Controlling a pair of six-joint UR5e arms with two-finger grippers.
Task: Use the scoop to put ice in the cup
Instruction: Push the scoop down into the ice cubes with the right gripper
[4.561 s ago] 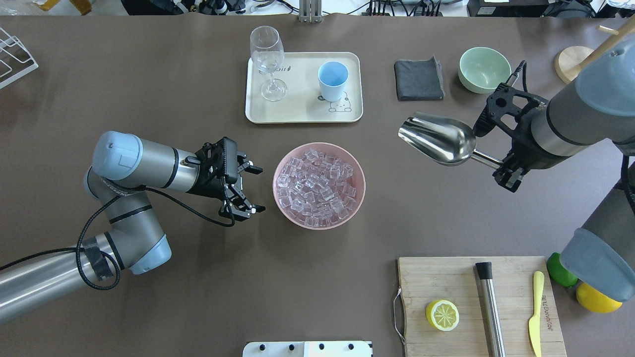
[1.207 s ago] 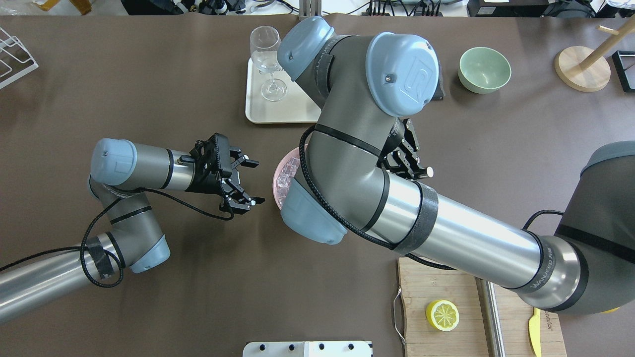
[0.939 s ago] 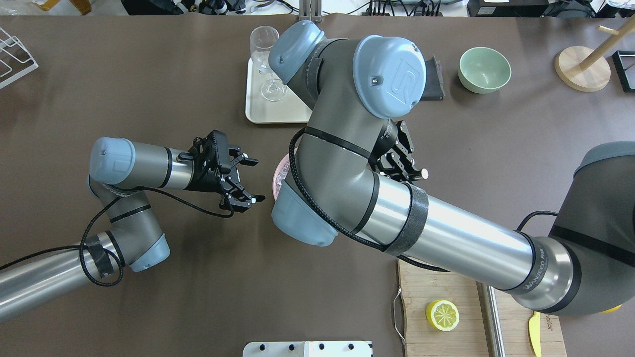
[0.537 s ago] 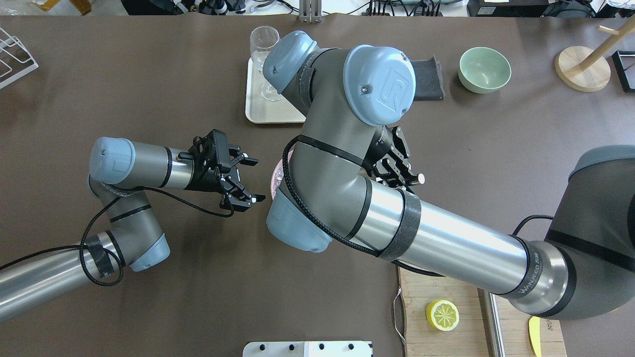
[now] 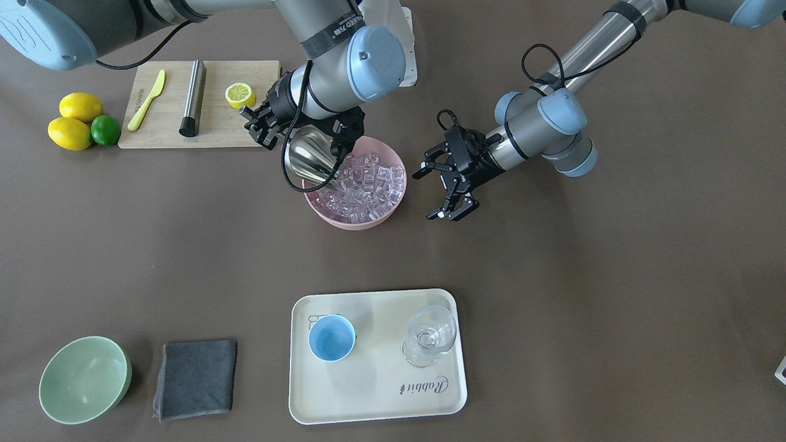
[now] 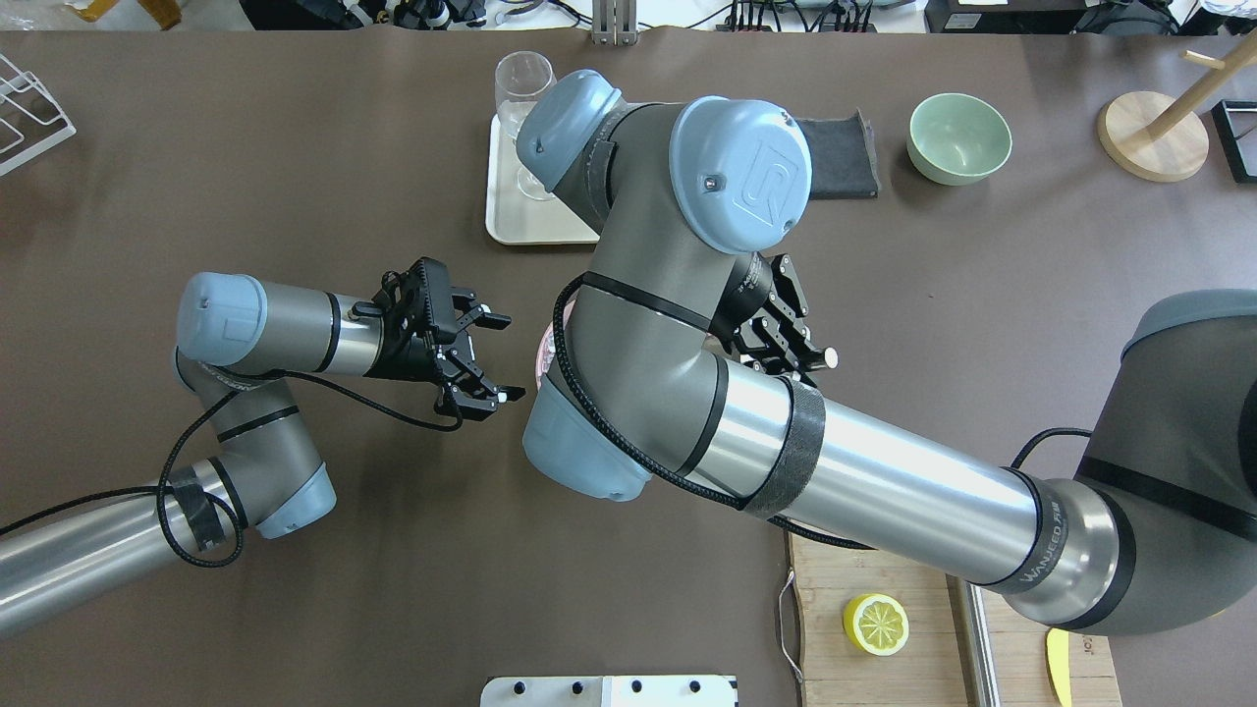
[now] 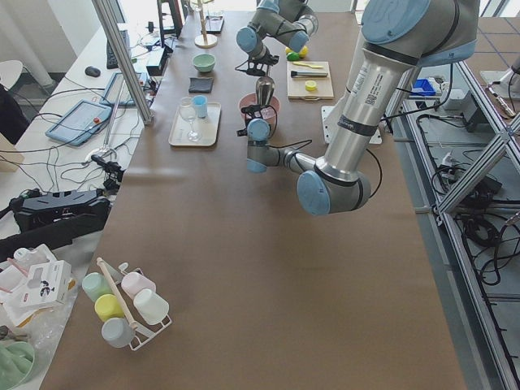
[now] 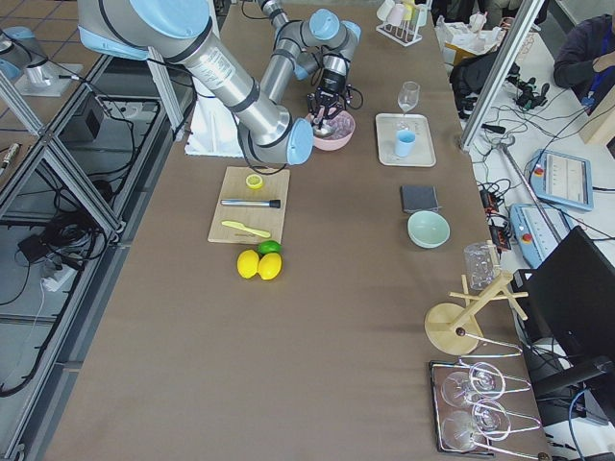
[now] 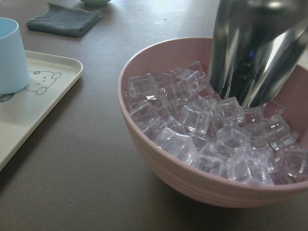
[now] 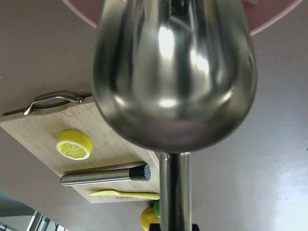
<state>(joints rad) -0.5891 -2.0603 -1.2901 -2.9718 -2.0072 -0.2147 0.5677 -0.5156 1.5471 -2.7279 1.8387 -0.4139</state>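
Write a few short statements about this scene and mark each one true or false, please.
1. The scoop dips into the pink bowl of ice. True.
2. The blue cup holds ice. False: it looks empty.
3. The left end effector is open beside the bowl. True.
4. The cup touches the bowl. False: it stands well apart, on the tray, next to the glass.

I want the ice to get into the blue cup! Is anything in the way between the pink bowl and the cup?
Nothing visible is. Only bare table lies between the pink bowl and the cup on its tray. The wine glass stands off to the side.
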